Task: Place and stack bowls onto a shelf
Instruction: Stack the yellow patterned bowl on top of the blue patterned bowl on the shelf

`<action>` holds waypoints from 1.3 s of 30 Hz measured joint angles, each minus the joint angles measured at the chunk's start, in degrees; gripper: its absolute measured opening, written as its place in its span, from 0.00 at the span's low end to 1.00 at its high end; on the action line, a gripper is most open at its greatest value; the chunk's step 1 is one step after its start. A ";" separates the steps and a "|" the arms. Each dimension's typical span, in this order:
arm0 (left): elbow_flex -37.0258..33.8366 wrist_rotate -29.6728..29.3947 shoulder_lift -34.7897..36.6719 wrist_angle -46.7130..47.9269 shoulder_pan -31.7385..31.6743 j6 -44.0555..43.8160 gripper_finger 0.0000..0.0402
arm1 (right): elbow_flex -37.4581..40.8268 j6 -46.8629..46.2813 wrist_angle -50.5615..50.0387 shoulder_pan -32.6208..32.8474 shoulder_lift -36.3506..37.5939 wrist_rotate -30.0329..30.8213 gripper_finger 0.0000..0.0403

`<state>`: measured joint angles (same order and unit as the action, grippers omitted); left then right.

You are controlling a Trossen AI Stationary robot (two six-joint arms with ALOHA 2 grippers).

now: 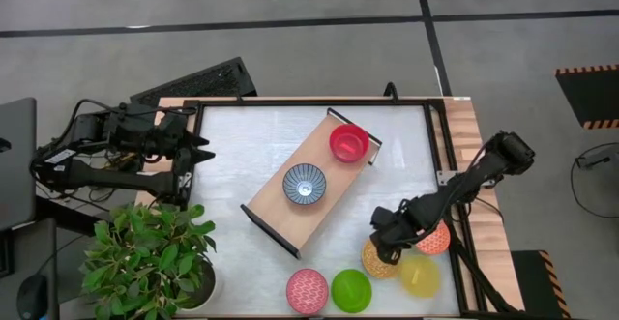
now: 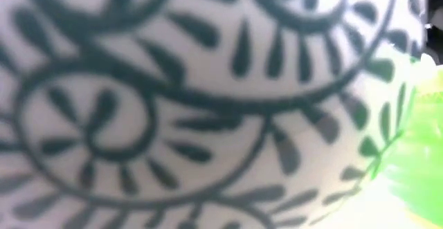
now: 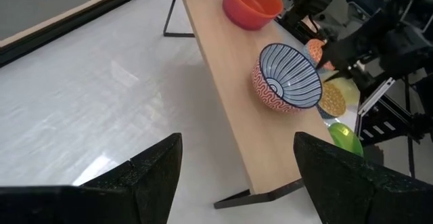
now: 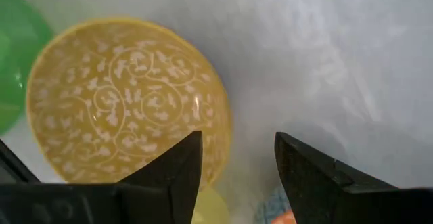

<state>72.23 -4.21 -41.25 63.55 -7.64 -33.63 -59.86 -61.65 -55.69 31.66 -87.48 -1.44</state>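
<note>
Yellow-orange bowl [image 4: 125,99] sits right under the open right hand [image 4: 237,173]. Best straddle its rim squarely, then close. Left hand [image 3: 233,176] waits open near the shelf [image 3: 230,95].

The desk [image 1: 242,156] has a white top inside a thin black frame, with light-wood strips [image 1: 464,136] showing along its edges. Around it lies a grey floor [image 1: 290,1] crossed by dark lines [image 1: 426,6]. At ten o'clock from the desk's middle a black panel [image 1: 198,81] lies tilted. A leafy potted plant [image 1: 150,257] stands at eight o'clock, just beside the desk's corner. Hazard-striped black mats [image 1: 590,93] sit at three o'clock, well apart, with thin cables [image 1: 595,165] nearby. Light glares softly off the white top.
</note>
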 joint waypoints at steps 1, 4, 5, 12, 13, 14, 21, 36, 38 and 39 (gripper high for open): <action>0.00 -0.06 0.00 0.00 0.00 -0.02 0.67 | 1.03 0.39 1.55 -0.10 -0.02 -0.42 0.52; 0.00 -0.08 0.00 0.00 0.00 -0.11 0.67 | 3.34 0.68 6.83 -0.30 -0.02 -1.97 0.52; 0.00 -0.08 0.00 0.00 0.00 -0.19 0.67 | 3.91 0.68 7.83 -0.30 -0.02 -1.98 0.52; 0.00 -0.82 0.00 -0.02 0.00 -0.28 0.67 | 7.58 0.79 11.93 -1.12 0.00 -2.40 0.49; 0.00 -0.81 0.00 -0.02 0.00 -0.28 0.67 | 8.09 1.20 12.97 -1.16 -0.01 -2.55 0.47; 0.00 -0.79 0.00 -0.02 0.00 -0.26 0.67 | 8.46 1.59 13.96 -1.11 -0.04 -2.72 0.45; 0.00 -0.97 0.00 -0.02 0.00 -0.26 0.67 | 9.65 1.30 14.45 -2.31 -0.03 -3.34 0.25; 0.00 -1.04 0.00 -0.02 0.00 -0.02 0.67 | 9.46 1.10 13.90 -5.91 2.56 -3.40 0.09; 0.00 -1.06 0.00 -0.02 0.00 -0.02 0.67 | 8.59 1.12 12.30 -6.81 4.28 -3.40 0.09; 0.00 -1.07 0.00 0.00 0.00 -0.01 0.67 | 7.93 1.10 11.13 -7.38 5.20 -3.38 0.09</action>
<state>72.23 -5.28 -41.25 63.54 -7.64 -33.64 -51.94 -60.56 -44.56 24.28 -82.28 -4.82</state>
